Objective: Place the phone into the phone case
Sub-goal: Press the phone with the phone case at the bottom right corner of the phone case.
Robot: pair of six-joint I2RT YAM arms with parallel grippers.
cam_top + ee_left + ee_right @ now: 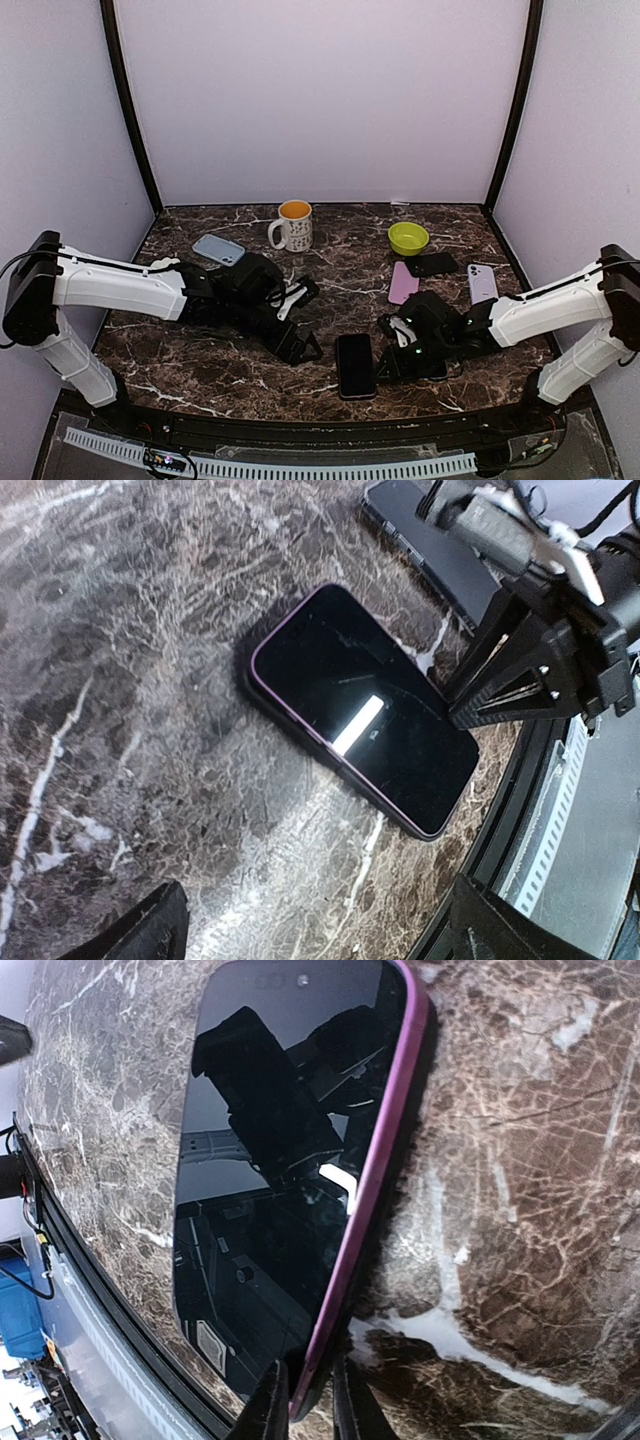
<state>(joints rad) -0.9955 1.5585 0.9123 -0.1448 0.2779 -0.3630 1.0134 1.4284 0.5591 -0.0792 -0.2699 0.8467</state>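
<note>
The phone (355, 365) lies screen up near the table's front edge, black glass with a purple rim. It also shows in the left wrist view (365, 710) and the right wrist view (280, 1180). I cannot tell whether the rim is a case or the phone's own frame. My right gripper (385, 352) is at the phone's right edge, its two fingertips (268, 1408) closed on the purple rim. My left gripper (305, 345) is open and empty just left of the phone, its fingers (140, 935) apart above bare table. A pink case (403, 282) lies behind.
A black flat device (425, 545) lies partly under my right arm. A black phone (432, 264), a lilac phone (482, 282), a grey-blue case (219, 249), a mug (292, 226) and a green bowl (408, 238) sit further back. The table's front edge (520, 810) is close.
</note>
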